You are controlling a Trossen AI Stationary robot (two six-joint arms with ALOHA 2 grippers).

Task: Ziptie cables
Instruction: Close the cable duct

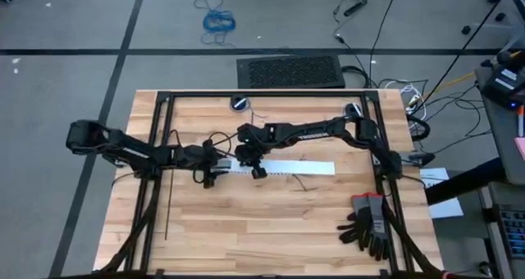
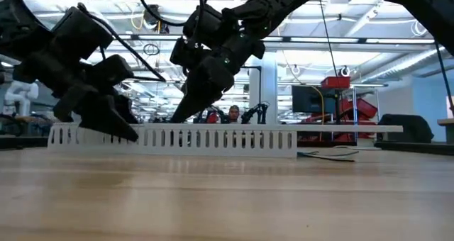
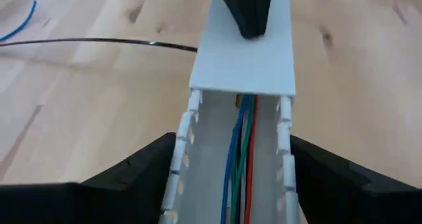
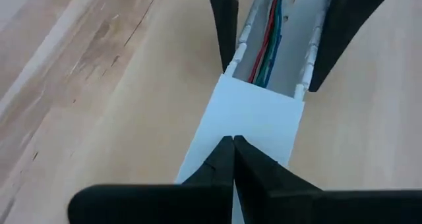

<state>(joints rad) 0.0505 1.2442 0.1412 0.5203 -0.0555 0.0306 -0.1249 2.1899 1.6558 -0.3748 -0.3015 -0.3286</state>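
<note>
**Seating cables in duct: no tie fitted yet**

Item 1, cables (image 3: 241, 158): blue, green and reddish wires lying lengthwise inside the white slotted duct (image 1: 283, 167), which sits at table centre running 3 to 9 o'clock. The wires show at the duct's uncovered 9 o'clock end and where they stick out of its 3 o'clock end; elsewhere a flat white cover (image 4: 254, 128) hides them. No strip is seen around them.

Item 2, zipties (image 1: 166, 205): a thin black strip lies loose on the table (image 1: 271, 230) toward 8 o'clock from the duct, well apart from the bundle. Whether the dark strands near 4 o'clock of the duct are also ties cannot be told.

Item 3, left gripper (image 3: 231, 184): at the duct's 9 o'clock end, jaws spread wide with one finger outside each duct wall; whether they touch the walls cannot be told.

Item 4, right gripper (image 4: 232, 155): on top of the cover close to its open edge, fingers pressed together with nothing between them, tips on or just above the white surface.

Item 5, black gloves (image 1: 369, 221): at 4 o'clock on the table, unused.

Status, as judged: wires are laid in the duct; picking up a tie, looping it round the bundle and cinching all remain.
</note>
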